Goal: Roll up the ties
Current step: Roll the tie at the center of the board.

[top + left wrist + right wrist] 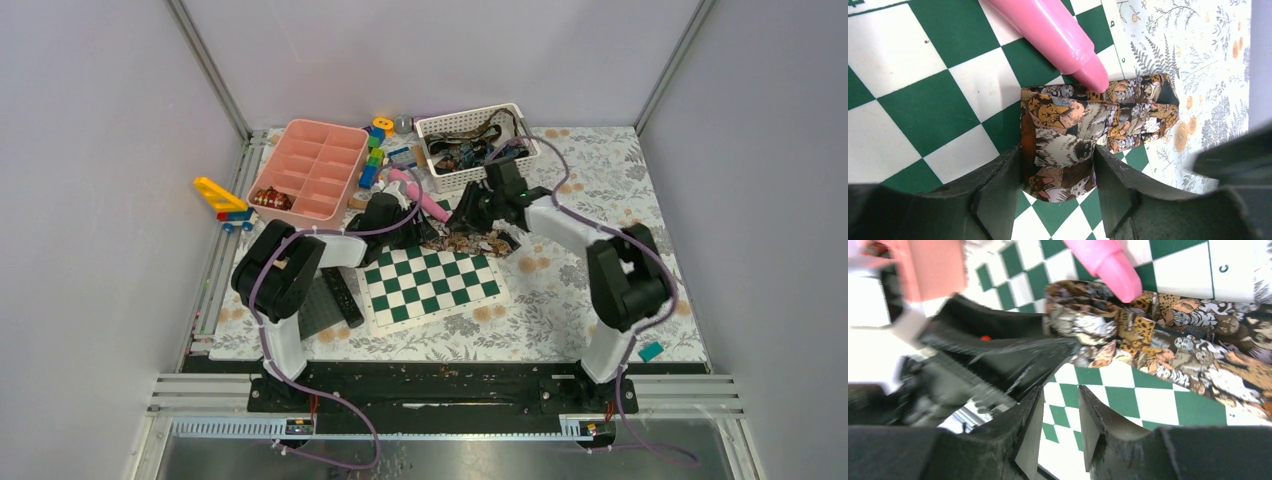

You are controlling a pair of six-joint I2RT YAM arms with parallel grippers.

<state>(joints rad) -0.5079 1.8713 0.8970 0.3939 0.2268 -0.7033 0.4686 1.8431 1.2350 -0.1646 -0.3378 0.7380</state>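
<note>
- The tie (1083, 120) is judged soft, light and slippery; its folded end is pinched by the left gripper (1058, 167).
- The right gripper (1060, 410) is seen parted, empty.

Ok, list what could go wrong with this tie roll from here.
1. The left gripper only straddles the tie at its rolled end. How firmly it holds is unclear, so the roll may spring loose.
2. The tip of the pink tube lies against the tie's edge; rolling could snag on it or push it.
3. The right gripper is open over the board, holding nothing, so the tail lies free and may roll crooked.
</note>
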